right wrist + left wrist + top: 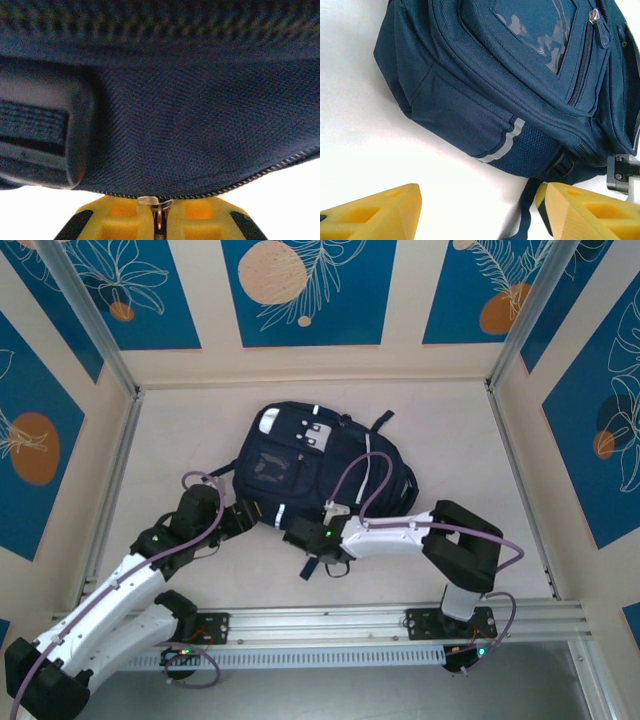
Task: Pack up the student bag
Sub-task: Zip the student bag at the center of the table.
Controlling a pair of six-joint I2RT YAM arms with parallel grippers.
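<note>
The student bag (330, 455) is lying flat, front side up, in the middle of the worktop (180, 440). From the overhead camera its long axis runs roughly 10 to 4 o'clock, and a black strap (318, 565) trails off its 6 o'clock edge toward the arm bases.

The bit that matters is that 6 o'clock edge. The right jaws are pressed together on the little metal zipper pull (159, 206), with the bag fabric directly at 12 o'clock from them. From the pull, the zip track (260, 172) runs off toward 3 o'clock and climbs a bit. So I reckon the next move has to slide sideways along that line, not tug straight back, or I'll just drag the whole bag.

The left jaws are standing apart with nothing in them. They're sitting off the bag's 7 to 8 o'clock corner, near it but not touching, with the bag up at 12 to 1 o'clock in that wrist view. That's the closer arm for pinning the corner down.

As for contents, the clear window pocket (535, 30) just shows glare, so I can't tell what's in it, and I can't see inside the main compartment at all.
</note>
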